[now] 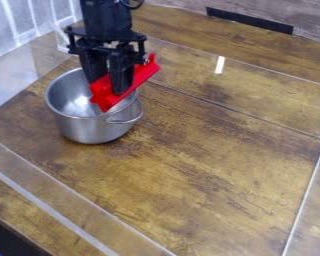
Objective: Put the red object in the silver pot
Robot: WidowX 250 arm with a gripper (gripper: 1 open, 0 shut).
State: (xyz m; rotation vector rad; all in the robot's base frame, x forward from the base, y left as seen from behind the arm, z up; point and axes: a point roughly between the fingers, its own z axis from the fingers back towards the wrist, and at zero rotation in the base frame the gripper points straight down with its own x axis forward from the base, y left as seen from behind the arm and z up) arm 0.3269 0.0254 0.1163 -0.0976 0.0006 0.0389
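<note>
One black gripper (116,72) hangs over the silver pot (80,110) at far left, jaws partly closed around the red bar (124,84), tilted above the pot's right rim. Carry step; next, probably lower and release inside.

A silver pot (80,108) of polished steel is gleaming, its inside looking brighter and shinier than its satin-grey outer wall. The red object (127,85) is showing as smooth, glossy plastic. The gripper (112,75) is appearing matt black. The wooden table (203,170) is looking worn, its dark streaked grain catching a slight sheen.
</note>
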